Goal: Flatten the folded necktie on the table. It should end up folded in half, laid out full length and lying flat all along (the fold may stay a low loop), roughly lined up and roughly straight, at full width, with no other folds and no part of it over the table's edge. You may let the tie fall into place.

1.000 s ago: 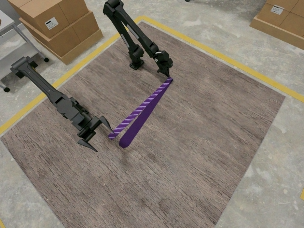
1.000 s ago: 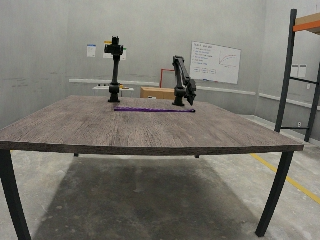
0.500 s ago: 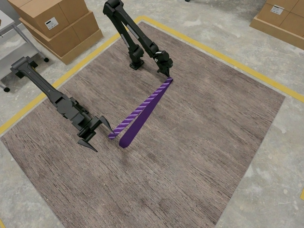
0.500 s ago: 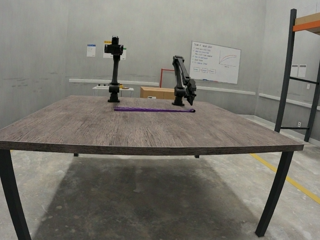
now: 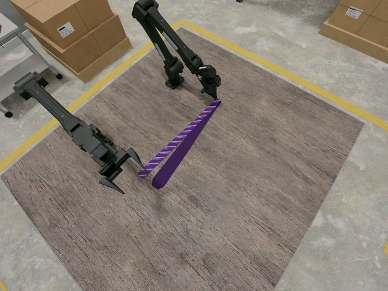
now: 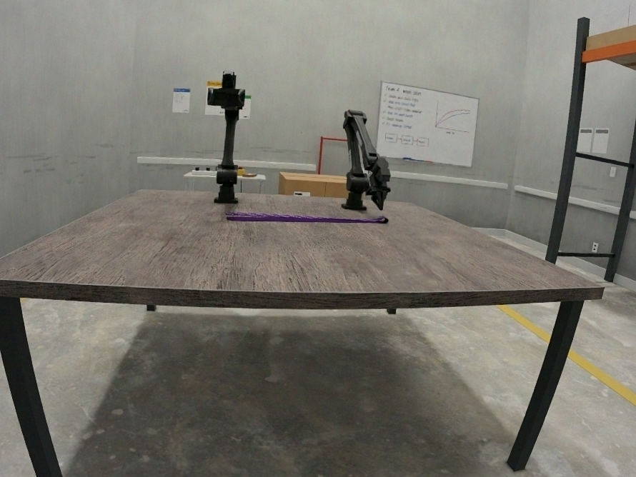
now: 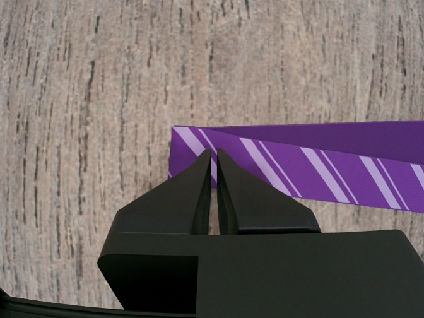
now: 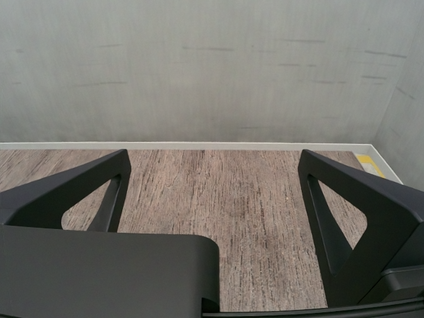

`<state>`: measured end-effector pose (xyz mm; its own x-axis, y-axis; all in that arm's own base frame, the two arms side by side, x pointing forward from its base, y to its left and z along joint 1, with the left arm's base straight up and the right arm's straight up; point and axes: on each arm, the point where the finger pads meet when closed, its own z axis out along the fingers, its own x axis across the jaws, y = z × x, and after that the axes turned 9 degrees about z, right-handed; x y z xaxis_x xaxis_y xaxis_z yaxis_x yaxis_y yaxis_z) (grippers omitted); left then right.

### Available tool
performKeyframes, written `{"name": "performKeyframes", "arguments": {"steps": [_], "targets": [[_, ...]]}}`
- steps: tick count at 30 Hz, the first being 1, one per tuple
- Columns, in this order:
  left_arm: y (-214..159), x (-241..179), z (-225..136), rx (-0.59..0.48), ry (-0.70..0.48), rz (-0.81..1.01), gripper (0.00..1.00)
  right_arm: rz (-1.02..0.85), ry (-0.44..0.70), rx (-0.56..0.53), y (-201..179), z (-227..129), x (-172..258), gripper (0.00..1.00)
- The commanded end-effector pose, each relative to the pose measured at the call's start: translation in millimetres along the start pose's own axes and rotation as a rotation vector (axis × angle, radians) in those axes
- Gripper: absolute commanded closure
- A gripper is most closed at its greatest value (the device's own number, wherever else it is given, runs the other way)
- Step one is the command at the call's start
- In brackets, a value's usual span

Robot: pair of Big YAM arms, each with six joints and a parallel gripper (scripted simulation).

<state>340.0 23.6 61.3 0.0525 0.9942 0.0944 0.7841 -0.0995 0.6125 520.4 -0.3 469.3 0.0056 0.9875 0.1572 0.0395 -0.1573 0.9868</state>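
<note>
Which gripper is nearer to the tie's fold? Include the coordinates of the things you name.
Left. The left gripper (image 5: 215, 97) (image 6: 381, 208) (image 7: 214, 158) is low, right by the fold (image 5: 218, 101) (image 6: 384, 219) (image 7: 181, 143); the right gripper (image 5: 134, 181) (image 6: 226, 97) (image 8: 214, 158) is raised high, toward the tie's loose ends.

Purple necktie (image 5: 180, 137) (image 6: 308, 218) (image 7: 325, 171) with lilac stripes

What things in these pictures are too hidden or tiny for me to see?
- Left hand: its closed fingers hide part of the striped strip in the left wrist view.
- Necktie: the picture's right edge cuts off its loose ends there.
- Whiteboard: its writing is mostly too small and blurry, exterior view.
- Box label: print too tiny, top view.
</note>
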Motion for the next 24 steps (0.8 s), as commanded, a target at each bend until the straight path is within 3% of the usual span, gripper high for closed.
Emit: {"name": "performKeyframes", "arguments": {"steps": [1,24], "targets": [[12,1,2,-0.029,0.005,0.004,0.96,0.000,0.003,-0.019,12,0,2,0.00],[-2,-1,20,-0.029,0.005,0.004,0.96,0.000,0.003,-0.019,12,0,2,0.00]]}}
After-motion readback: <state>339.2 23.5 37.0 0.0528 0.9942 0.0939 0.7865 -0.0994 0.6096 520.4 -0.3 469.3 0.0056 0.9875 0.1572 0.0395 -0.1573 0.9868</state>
